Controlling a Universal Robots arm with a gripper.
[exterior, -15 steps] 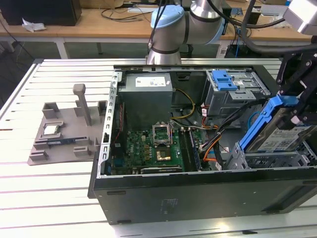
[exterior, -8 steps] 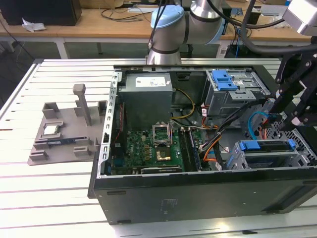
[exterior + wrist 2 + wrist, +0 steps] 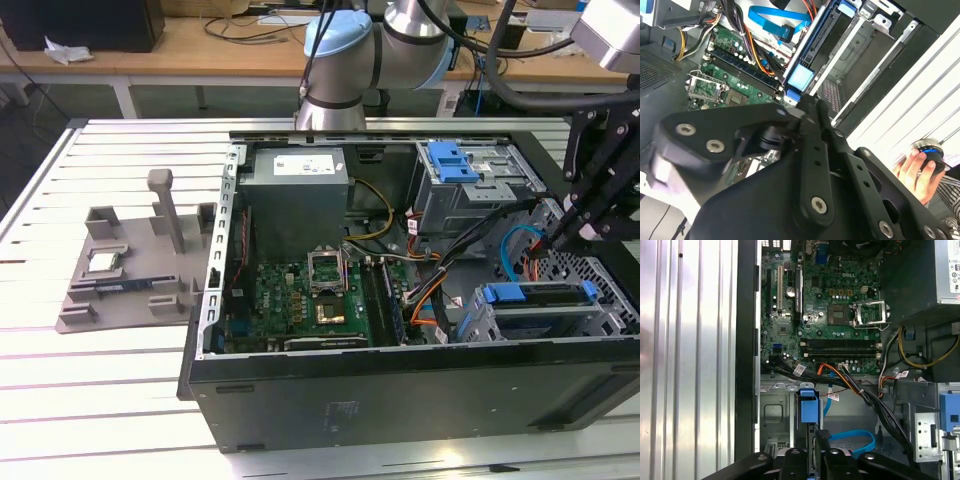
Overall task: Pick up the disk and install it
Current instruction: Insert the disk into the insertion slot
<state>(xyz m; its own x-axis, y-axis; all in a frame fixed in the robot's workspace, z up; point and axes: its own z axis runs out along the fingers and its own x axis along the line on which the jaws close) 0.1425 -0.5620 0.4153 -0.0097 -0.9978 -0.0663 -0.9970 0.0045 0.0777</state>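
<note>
The disk [image 3: 535, 295] sits on edge in the drive bay at the front corner of the open computer case [image 3: 400, 390], on the exterior view's right. Its blue carrier frame runs along the top. My black gripper [image 3: 552, 240] hangs just above it with its jaws drawn together and nothing visibly held. In both wrist views the carrier's blue end tab [image 3: 808, 407] [image 3: 800, 77] lies directly past the gripper [image 3: 812, 450] [image 3: 812, 102]. Whether the tips touch the carrier is unclear.
Orange, blue and black cables [image 3: 520, 250] loop beside the bay. A bare blue bracket [image 3: 452, 160] tops the metal drive cage behind. Motherboard [image 3: 300, 300] and power supply [image 3: 297, 195] fill the case. A grey fixture [image 3: 130, 290] stands on the slatted table. A person's hand [image 3: 915, 167] rests outside.
</note>
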